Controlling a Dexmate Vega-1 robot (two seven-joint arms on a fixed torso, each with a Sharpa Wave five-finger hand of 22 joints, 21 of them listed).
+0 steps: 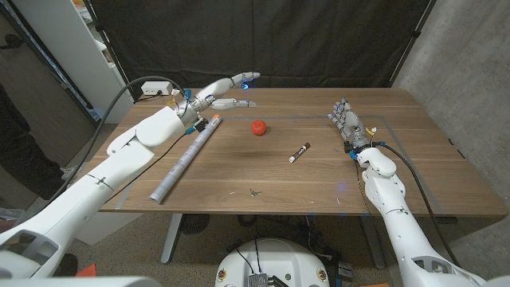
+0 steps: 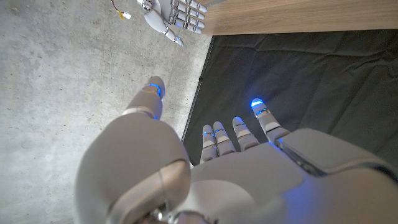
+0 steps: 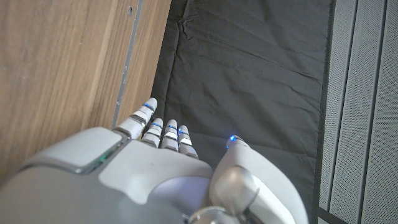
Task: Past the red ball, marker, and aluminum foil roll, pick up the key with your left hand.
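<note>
Left robot hand (image 1: 225, 92), fingers spread and empty, hovers near the desk (image 1: 414, 171) far edge, past the foil roll (image 1: 186, 157), ball (image 1: 258, 127), marker (image 1: 299, 152); right robot hand (image 1: 348, 122) spread, empty.

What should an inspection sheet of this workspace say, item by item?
Surface: wooden table, nothing spilled.
Job's things: key near the front edge, untouched; red ball mid-table; marker to its right; aluminum foil roll lying diagonally at the left.
Clutter: white power strip at the far left corner.
Hands: left hand fingers apart, holds nothing; right hand holds nothing.
Cables: black cable over the left arm.
Surroundings: black curtain; concrete wall.
</note>
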